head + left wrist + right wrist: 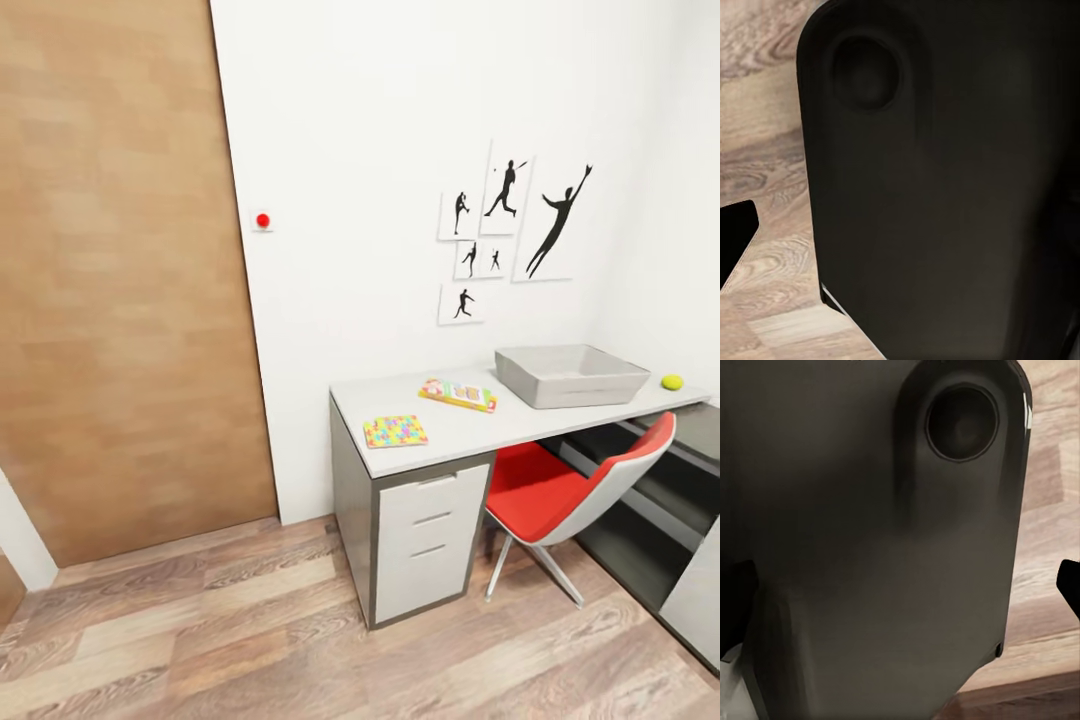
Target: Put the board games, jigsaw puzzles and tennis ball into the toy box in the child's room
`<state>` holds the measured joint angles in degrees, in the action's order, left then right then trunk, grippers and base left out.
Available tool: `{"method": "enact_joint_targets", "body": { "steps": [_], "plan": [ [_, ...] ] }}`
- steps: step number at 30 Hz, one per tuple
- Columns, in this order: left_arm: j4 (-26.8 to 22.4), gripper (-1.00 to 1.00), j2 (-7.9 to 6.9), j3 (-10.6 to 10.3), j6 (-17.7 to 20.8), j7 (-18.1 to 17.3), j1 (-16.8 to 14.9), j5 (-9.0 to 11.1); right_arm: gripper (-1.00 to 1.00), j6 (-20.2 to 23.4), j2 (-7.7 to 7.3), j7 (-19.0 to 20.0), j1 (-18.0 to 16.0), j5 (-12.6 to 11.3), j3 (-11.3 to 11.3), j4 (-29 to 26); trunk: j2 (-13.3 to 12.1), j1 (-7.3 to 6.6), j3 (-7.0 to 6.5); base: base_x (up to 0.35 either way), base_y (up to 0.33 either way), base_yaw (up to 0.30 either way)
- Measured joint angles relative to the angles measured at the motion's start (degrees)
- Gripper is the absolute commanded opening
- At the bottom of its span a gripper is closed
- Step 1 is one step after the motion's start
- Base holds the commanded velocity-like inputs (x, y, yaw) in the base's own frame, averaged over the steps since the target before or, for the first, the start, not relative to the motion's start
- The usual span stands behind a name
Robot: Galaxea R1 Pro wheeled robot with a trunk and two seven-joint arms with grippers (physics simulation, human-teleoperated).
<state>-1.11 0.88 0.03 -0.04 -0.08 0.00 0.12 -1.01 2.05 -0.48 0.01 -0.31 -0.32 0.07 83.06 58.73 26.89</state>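
Head view: white desk [470, 432] w/ grey sides against the white wall, drawer unit [432, 545] under its near end; on top, a multicoloured jigsaw puzzle [395, 431] lies flat near the front-left corner; a colourful board game box [458, 394] lies flat further back, between the puzzle and the toy box, apart from both; grey toy box [571, 375] sits open-topped toward the desk's right part, interior looks bare as far as visible; yellow-green tennis ball [672, 382] on the desk just right of the box, not touching it; red-and-white chair [575, 487] tucked partly under the desk; black silhouette pictures [510, 235] on the wall above; wooden door [120, 280] at left, small red button [262, 220] beside it; wood-plank floor [250, 640].

Left wrist view: dark robot body panel [945, 187] close up, w/ a round recess; wood floor beside it; left gripper state: can't tell.

Right wrist view: similar dark panel [870, 547] w/ round recess; floor planks at the edge; right gripper state: can't tell.
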Motion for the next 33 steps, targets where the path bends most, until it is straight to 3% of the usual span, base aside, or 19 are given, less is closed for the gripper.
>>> {"method": "enact_joint_targets", "body": {
  "steps": [7,14,33],
  "plan": [
    [-0.1,1.00,0.12,0.2,-1.3,0.0,0.0,0.2,1.00,-0.1,0.02,0.0,0.0,0.0,0.1,0.0,0.0,0.00,0.00,0.000,0.000,-0.280],
    [-0.1,1.00,0.17,0.1,-5.1,0.0,0.0,0.3,1.00,-0.2,-0.05,0.0,0.0,-0.1,0.1,0.0,0.0,0.00,0.00,0.000,0.000,-0.280],
    [-0.1,1.00,0.21,0.3,-5.9,-0.1,0.0,0.5,1.00,-0.5,0.05,0.0,0.0,-0.1,0.0,0.0,0.0,0.00,0.00,0.000,0.000,-0.280]
  ]
}}
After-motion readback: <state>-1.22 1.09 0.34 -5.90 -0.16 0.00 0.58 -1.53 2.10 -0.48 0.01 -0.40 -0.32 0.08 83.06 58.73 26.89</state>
